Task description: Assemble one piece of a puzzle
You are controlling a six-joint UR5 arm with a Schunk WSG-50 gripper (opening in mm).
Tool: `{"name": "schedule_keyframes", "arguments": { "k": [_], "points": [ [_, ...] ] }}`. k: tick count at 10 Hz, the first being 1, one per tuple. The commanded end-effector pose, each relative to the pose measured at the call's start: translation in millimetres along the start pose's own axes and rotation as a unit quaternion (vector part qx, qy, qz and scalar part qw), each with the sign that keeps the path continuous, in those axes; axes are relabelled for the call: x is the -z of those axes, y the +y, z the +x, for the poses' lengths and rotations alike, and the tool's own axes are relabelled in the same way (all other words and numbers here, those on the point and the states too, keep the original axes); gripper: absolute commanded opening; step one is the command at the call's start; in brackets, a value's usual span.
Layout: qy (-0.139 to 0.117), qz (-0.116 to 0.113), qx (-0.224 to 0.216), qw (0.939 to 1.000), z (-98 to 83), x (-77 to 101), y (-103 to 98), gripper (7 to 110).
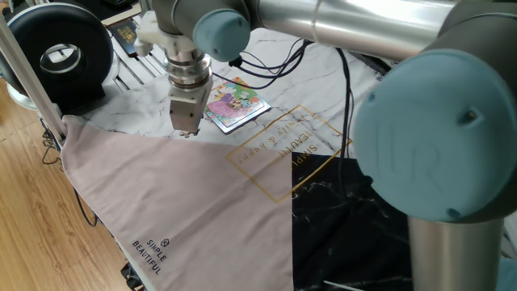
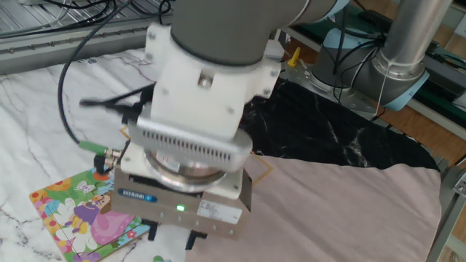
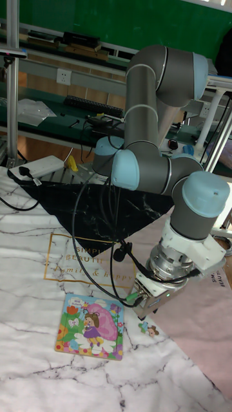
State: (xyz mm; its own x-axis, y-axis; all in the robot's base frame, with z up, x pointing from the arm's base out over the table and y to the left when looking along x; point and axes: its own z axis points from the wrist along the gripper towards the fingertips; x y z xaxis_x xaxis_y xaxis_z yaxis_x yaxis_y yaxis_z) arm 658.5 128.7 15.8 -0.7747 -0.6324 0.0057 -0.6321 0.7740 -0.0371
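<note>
Presently, the piece lies flat on the marble-patterned tabletop, just beside the right edge of the puzzle and apart from it. Pincer hangs low directly above the piece; its fingers are mostly hidden, so their spacing cannot be told. Pink cloth adjoins.

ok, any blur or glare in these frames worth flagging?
The other fixed view: motion blur on the cable and wrist housing, and the gripper fills only the middle of the frame. One fixed view: sharp, even light. Tall fixed view: sharp, puzzle clear, no glare.
</note>
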Motion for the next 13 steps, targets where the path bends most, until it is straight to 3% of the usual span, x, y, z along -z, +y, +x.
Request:
{"name": "schedule_keyframes", "arguments": {
  "k": [1, 4, 5, 6, 9, 13],
  "points": [
    [-0.006, -0.014, 0.009, 0.9998, -16.4, -2.8, 9.6, 22],
    [-0.023, -0.045, 0.081, 0.9954, -31.2, -6.9, 13.9, 22],
    [-0.023, -0.045, 0.102, 0.9935, -33.3, -8.8, 13.7, 44],
    [-0.024, -0.054, 0.133, 0.9893, -34.7, -9.1, 11.6, 44],
    [-0.007, -0.022, 0.169, 0.9854, -25.1, -8.0, -9.8, 44],
    [-0.012, -0.031, 0.191, 0.981, -23.2, -18.6, -0.8, 44]
  ]
}}
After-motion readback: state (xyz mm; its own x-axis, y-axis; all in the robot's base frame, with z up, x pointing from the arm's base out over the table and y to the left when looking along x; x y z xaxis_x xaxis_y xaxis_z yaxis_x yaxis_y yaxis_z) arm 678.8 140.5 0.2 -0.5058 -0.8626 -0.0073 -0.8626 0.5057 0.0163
